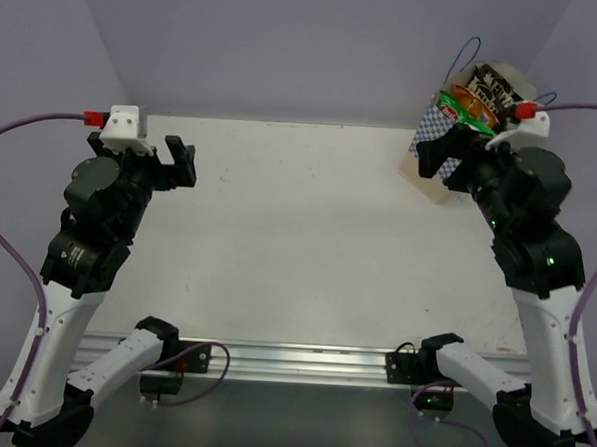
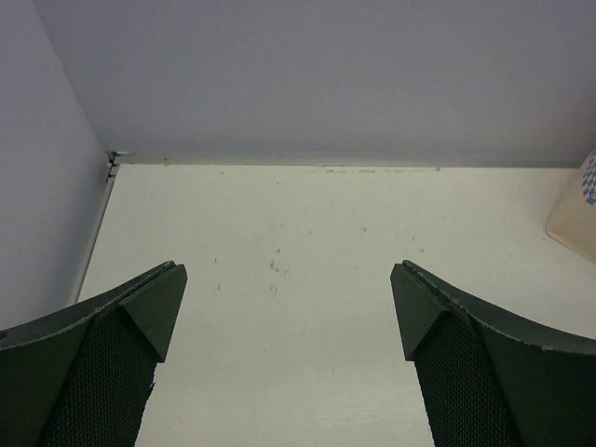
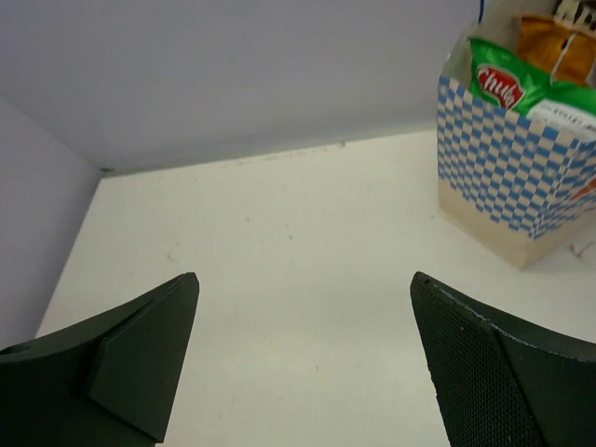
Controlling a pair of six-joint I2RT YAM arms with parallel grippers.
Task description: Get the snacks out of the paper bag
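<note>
The paper bag (image 1: 428,127) stands at the table's far right corner, tan with a blue-and-white checkered band and blue cord handles. It holds the snacks: a green-and-white chip bag (image 1: 457,107), an orange packet (image 1: 476,97) and a dark brown packet (image 1: 498,89) stick out of its top. My right gripper (image 1: 440,156) is open and empty, just left of and in front of the bag. In the right wrist view (image 3: 303,279) the bag (image 3: 503,177), green bag (image 3: 507,86) and orange packet (image 3: 557,42) sit at the upper right. My left gripper (image 1: 182,157) is open and empty at the far left.
The white table (image 1: 298,234) is walled at the back and on both sides by pale lilac panels. The bag's lower corner (image 2: 579,209) shows at the right edge of the left wrist view, far from my left gripper (image 2: 289,275).
</note>
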